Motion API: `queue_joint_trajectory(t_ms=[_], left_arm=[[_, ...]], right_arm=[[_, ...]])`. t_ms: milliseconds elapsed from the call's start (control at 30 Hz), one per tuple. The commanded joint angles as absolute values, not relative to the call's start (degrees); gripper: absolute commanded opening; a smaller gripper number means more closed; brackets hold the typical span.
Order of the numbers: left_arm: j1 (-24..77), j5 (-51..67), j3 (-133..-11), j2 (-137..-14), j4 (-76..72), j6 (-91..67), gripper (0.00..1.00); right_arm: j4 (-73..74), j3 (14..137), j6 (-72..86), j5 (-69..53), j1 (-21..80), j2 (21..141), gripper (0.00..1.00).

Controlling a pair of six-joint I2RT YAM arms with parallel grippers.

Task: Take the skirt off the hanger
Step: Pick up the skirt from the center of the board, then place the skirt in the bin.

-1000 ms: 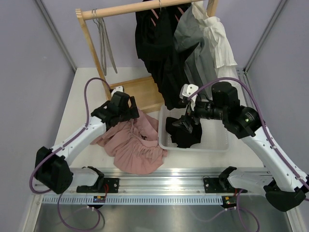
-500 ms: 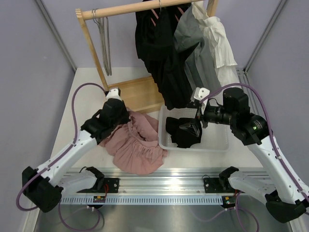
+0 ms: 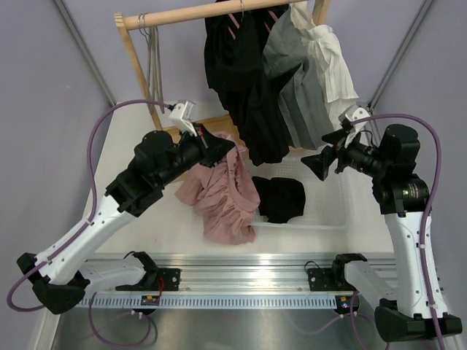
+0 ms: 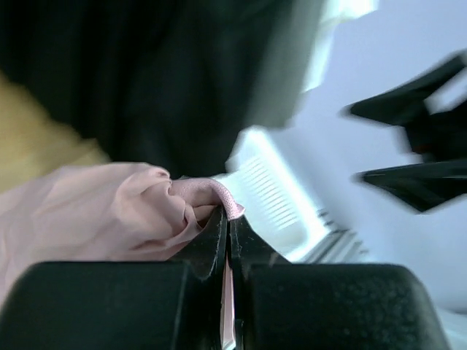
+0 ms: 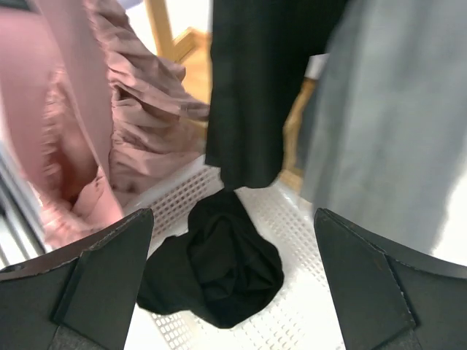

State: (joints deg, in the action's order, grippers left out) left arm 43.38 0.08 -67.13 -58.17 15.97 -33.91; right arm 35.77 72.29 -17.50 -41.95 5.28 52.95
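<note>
Top external view: left tool (image 3: pixel 221 148) sits centre-left of the frame, raised above the tabletop (image 3: pixel 124 146), clamped on the top edge of the pink skirt (image 3: pixel 219 200). Skirt is off any hanger, hangs down from the tool, lower hem bunched just beside the left wall of the white basket (image 3: pixel 336 219). Black garment (image 3: pixel 281 198) lies crumpled inside the basket. Wooden rail (image 3: pixel 190 13) runs across the top of the frame with black clothes (image 3: pixel 244 80), a grey piece (image 3: pixel 292 65) and a white piece (image 3: pixel 332 62) hanging from it, bare hangers (image 3: pixel 153 58) at upper left. Right tool (image 3: pixel 321 164) at centre-right, fingers spread apart, holding nothing, above the basket. Left wrist view: fingers (image 4: pixel 211 240) pressed together on a pink fold at bottom centre. Right wrist view: tips wide apart at the lower corners, black garment between them below, pink skirt on the left
</note>
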Motion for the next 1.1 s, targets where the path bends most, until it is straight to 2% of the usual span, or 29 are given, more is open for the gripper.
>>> queue_joint_trajectory(t_ms=[0,133,367,567,767,1067], left_arm=[[47.27,4.92,-80.37,-62.48,5.89,-33.84,0.0],[50.44,5.1,-91.02,-68.89,4.92,-31.73,0.0],[53.35,5.19,-99.73,-78.56,-6.76,-29.8,0.0],[54.05,8.87,-113.01,-92.27,-8.52,-29.71,0.0],[54.05,9.67,-114.16,-99.4,-13.26,-24.36,0.0],[53.53,6.16,-123.92,-108.36,-17.92,-13.18,0.0]], right_arm=[[32.08,72.86,-13.19,-48.33,0.45,51.51,0.99],[30.94,72.34,-10.82,-51.85,-5.88,51.42,0.99],[27.43,69.79,-7.3,-54.92,-12.82,50.27,0.99],[24.87,68.47,-3.52,-60.99,-21.17,49.75,0.99],[23.91,66.8,-2.46,-62.66,-25.04,48.43,0.99],[23.11,65.74,-0.97,-65.04,-29.09,47.81,0.99]])
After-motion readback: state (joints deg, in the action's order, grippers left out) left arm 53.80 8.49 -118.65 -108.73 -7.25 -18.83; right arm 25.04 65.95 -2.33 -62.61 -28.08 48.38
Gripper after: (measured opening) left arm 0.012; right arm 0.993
